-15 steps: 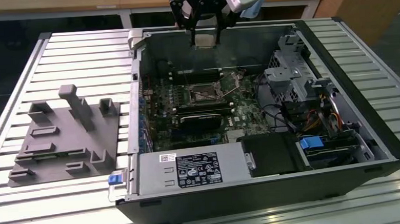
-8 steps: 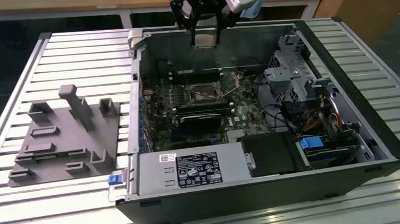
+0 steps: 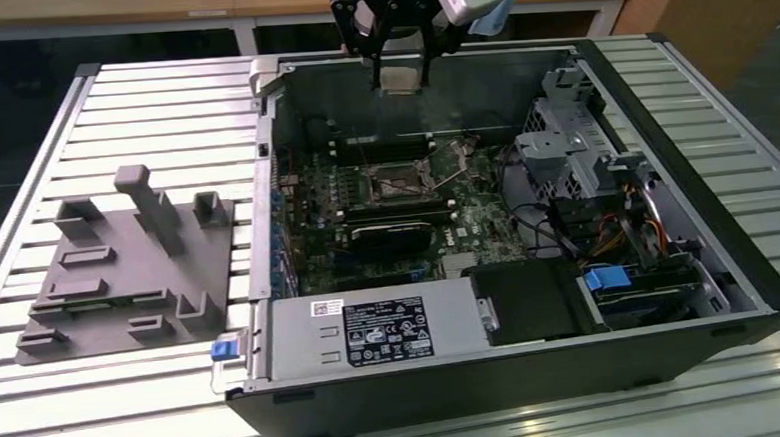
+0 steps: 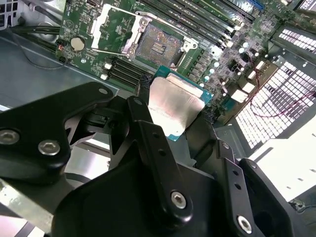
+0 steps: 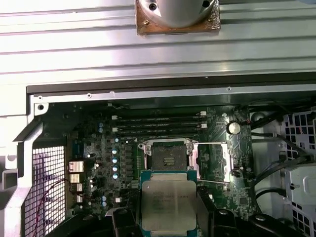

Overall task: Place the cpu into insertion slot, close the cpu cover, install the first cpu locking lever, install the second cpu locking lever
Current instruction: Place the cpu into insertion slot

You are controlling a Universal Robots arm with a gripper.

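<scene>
The gripper [image 3: 401,78] hangs over the far side of an open case [image 3: 506,383] that lies on a slatted table [image 3: 157,101]. Its fingers [image 4: 144,86] are pinched on the cpu [image 4: 175,106], gripping it by two opposite edges with the silvery face turned toward the cameras in both wrist views. The chip is in the air, well above the board [image 5: 103,163] and apart from it.

The slot [image 5: 168,155] sits bare on the green board, its dark centre uncovered. In the first wrist view the cpu lines up just beside it, overlapping the socket's near rim in the picture. The cover [image 5: 216,159] is swung open and lies flipped to one side of the slot. A thin wire lever [image 5: 212,181] runs along by the cover; it looks unlatched, though it is too fine to be sure.

Long memory slots [image 5: 158,123] run parallel on the other side of the socket, and a coin cell [image 5: 233,128] sits near the cover's corner. In the exterior view a power supply [image 3: 369,335] fills the near end of the case, and a grey fixture [image 3: 125,272] stands on the table at the exterior view's left, close beside the case.
</scene>
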